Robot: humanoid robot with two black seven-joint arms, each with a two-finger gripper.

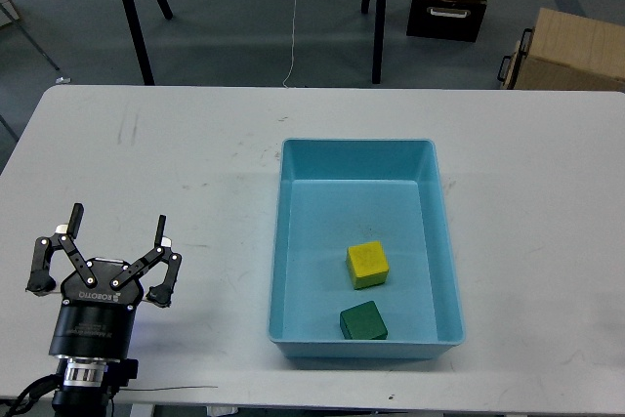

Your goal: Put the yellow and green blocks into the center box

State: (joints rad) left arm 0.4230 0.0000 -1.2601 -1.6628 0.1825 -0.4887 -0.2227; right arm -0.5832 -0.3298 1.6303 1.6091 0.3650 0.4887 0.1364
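Head view: yellow block [368,264] and green block [363,321] are seen inside the center box [357,153], the left gripper [117,229] is held spread and empty, and no further placing is judged needed.

tray [362,165] sat on table [146,163], right of centre | two blocks inside, toward its near end | one block [368,264] lay behind other block [363,321] | left gripper [118,226] left of tray, well apart

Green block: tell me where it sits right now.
In the head view, the green block lies inside the blue tray, close to its near wall, just in front of the yellow block and apart from it.
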